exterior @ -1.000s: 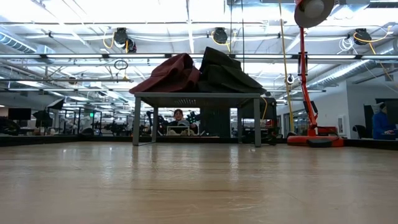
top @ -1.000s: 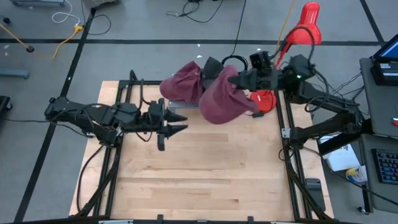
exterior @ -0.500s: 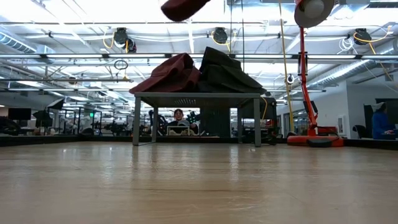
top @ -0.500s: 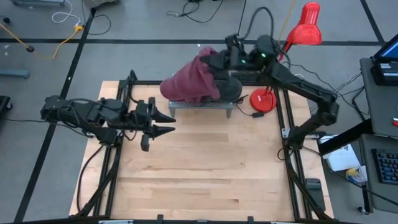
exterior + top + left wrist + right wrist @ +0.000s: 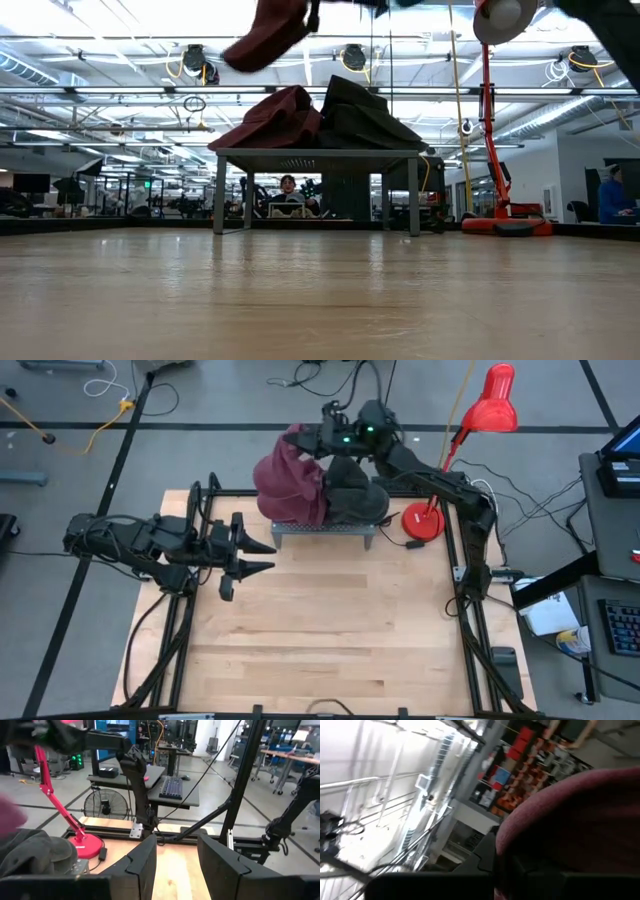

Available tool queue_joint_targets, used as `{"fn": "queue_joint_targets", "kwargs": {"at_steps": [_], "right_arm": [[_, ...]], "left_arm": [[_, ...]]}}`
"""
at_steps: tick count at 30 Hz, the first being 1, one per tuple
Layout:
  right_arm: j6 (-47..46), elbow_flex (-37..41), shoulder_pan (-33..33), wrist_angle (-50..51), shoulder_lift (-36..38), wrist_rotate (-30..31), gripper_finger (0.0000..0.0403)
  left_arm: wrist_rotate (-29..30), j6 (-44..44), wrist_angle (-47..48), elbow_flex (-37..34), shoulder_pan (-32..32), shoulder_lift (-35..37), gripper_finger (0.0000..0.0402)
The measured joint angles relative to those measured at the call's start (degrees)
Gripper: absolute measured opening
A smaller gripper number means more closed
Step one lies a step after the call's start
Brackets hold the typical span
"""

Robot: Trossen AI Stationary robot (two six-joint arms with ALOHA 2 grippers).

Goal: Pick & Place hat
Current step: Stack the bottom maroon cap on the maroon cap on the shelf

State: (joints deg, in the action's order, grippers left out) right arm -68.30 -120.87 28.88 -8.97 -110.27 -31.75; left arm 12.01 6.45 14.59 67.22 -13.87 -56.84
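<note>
My right gripper (image 5: 318, 440) is high over the far side of a small grey stand (image 5: 325, 528), shut on a maroon hat (image 5: 285, 465). In the low view this hat (image 5: 265, 30) hangs in the air above the stand (image 5: 315, 153). A second maroon hat (image 5: 275, 118) and a dark hat (image 5: 365, 112) rest on the stand's top. The dark hat (image 5: 355, 498) also shows from above. My left gripper (image 5: 262, 556) hovers open left of the stand's near side, its fingers (image 5: 145, 862) apart with nothing between them. My right gripper pinches the maroon hat at one edge (image 5: 300, 15), coming at it from the table's right. The hat is lifted clear of the stand and droops to the left of the fingers. In the right wrist view the cloth (image 5: 570, 820) covers the contact point.
A red desk lamp stands at the stand's right, with its base (image 5: 424, 520) on the table and its head (image 5: 490, 400) high beyond the far edge. Black frame rails (image 5: 195, 510) run along the table's sides. Bare wood (image 5: 330, 630) fills the near half.
My right arm has swung from the stand's far right corner toward the far edge and the left, carrying the maroon hat over the stand. The hat has come into the low view from above. My left gripper has drawn back slightly toward the table's left.
</note>
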Motion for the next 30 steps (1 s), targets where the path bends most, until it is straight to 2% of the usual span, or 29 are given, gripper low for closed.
{"fn": "queue_joint_targets", "kwargs": {"at_steps": [12, 16, 30], "right_arm": [[-2.6, -0.4, 0.0, 0.4, -8.8, -0.1, 0.0006], [-1.5, -0.4, 0.7, 4.2, -9.1, -1.8, 0.0006], [8.6, -0.4, 3.0, 17.5, -9.0, -1.8, 0.0005]], "left_arm": [[0.0, 0.3, 3.2, 0.0, 0.4, -0.1, 0.0147], [0.0, 0.3, 3.5, 0.0, 0.4, -0.2, 0.0147], [0.0, 0.0, 3.3, 0.0, 0.4, -0.2, 0.0147]]}}
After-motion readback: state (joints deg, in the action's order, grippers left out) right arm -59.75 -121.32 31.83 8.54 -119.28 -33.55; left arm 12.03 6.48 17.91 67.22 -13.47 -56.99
